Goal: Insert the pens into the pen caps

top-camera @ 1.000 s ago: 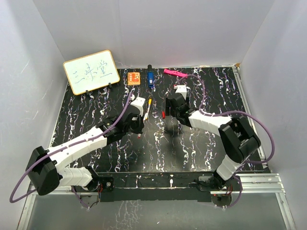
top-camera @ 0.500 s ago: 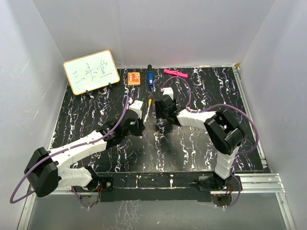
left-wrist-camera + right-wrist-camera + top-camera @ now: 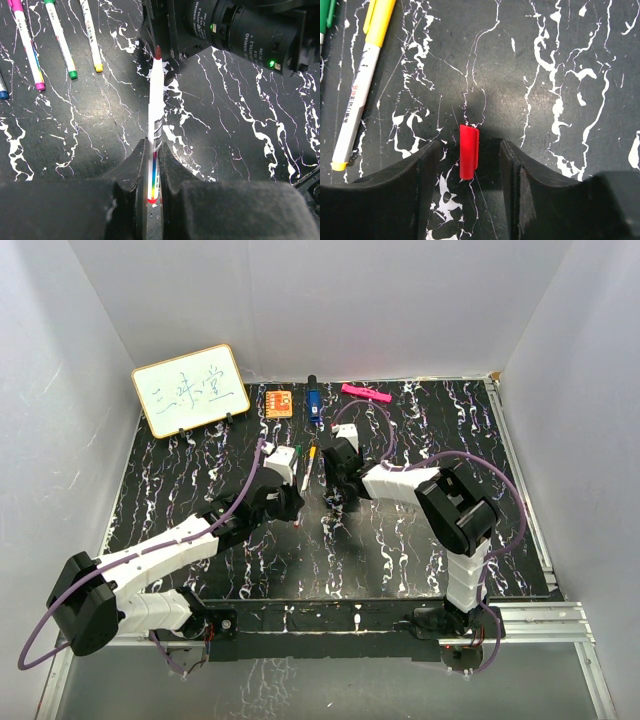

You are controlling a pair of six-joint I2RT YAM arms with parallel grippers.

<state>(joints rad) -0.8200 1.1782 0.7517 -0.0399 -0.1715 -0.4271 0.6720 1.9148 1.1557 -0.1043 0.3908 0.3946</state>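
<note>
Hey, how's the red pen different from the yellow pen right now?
The red pen is gripped in the left hand; the yellow pen lies loose on the table. The red pen's tip is bare; the yellow pen wears its cap. Both have white barrels.

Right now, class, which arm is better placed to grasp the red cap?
Right: the right end effector, open, straddles the red cap; the left end effector is shut on a pen.

Left arm [image 3: 170, 545]: stretched forward to mid-worktop. Left gripper [image 3: 152, 165]: jaws clamped on a pen [image 3: 156, 120]. Right arm [image 3: 400, 481]: elbow bent, forearm pointing left. Right gripper [image 3: 468, 152]: low, jaws parted.
</note>
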